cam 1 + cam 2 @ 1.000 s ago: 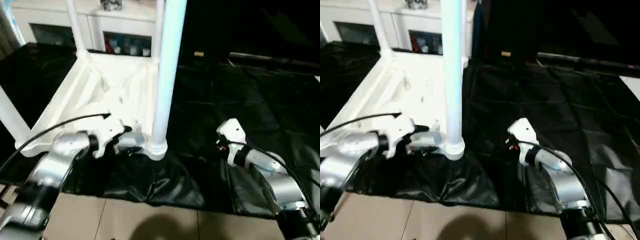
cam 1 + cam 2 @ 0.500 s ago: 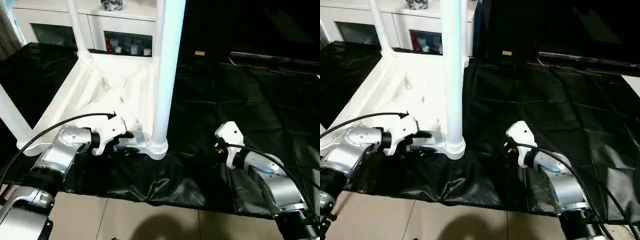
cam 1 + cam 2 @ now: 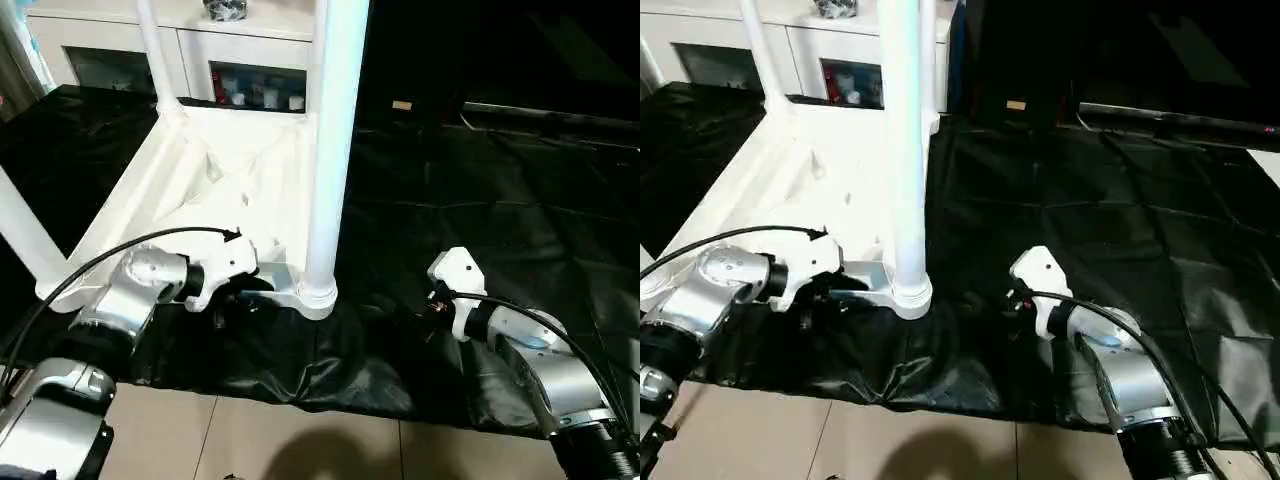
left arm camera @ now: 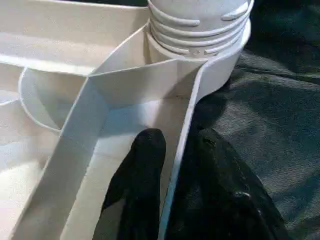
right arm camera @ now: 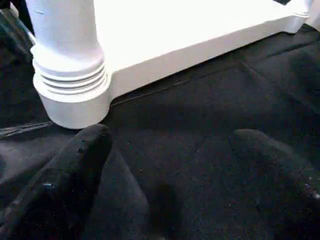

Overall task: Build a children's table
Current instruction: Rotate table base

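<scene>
- Tabletop (image 3: 200, 190) sits upside down on the black cloth (image 3: 480, 210), legs up; my left gripper (image 4: 172, 165) pinches its near rim beside the near-right leg (image 3: 330, 150).
- Right gripper (image 5: 170, 150) hangs wide, empty.
- Next I'd guess flipping or checking sockets.
- Leg tops are cut off.

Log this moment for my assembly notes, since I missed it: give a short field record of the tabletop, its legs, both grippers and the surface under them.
tabletop: white tabletop lying underside up, ribs showing
legs: near-corner leg standing upright in its socket; three more upright legs visible
left gripper: left gripper straddling the tabletop's side wall near that socket, one finger inside, one outside
right gripper: right gripper open, holding nothing, low over the cloth, apart from the table
surface: black cloth draped over a large table
background: white cabinet
</scene>
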